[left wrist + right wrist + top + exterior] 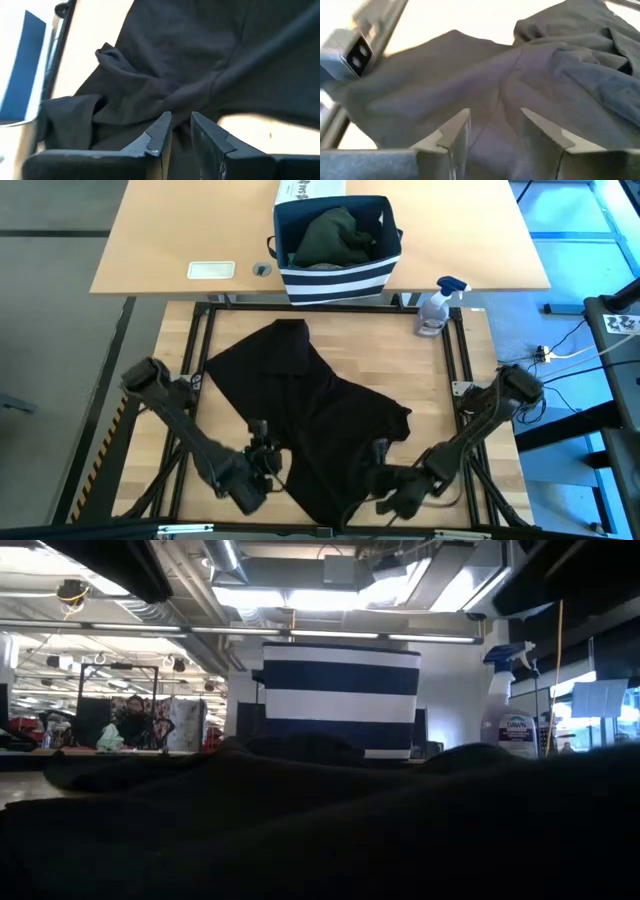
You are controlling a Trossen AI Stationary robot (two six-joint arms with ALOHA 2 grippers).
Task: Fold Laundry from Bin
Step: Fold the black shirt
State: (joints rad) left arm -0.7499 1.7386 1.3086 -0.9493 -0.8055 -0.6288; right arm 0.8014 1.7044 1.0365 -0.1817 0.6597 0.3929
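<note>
- Left wrist view first, since that's nearest me: the left gripper (181, 131) has its fingers only a narrow slit apart, right over the black garment (165, 65). I honestly can't tell if any cloth is pinched in there or if it's just touching.
- Right gripper (495, 127) shows a clearly wider gap, jaws apart, with the same black cloth bunched just ahead of and under the tips. Some of it is clamped.
- From above, both arms are folded low at the near edge of the wooden table (440, 370), elbows out to the sides, forearms angling in toward the middle, left gripper (264, 450) and right gripper (385, 480) at the near hem of the black garment (310, 420).
- Count: two arms, one garment spread out on the wooden table, rumpled, running diagonally from the far left to the near middle.
- Farther back, one spray bottle (436, 306) at the far right corner.
- Beyond that, on the lighter desk, one bin (337, 275), navy with white stripes, with dark green laundry (335, 238) piled inside. A white printed box (310, 190) sits just behind it.
</note>
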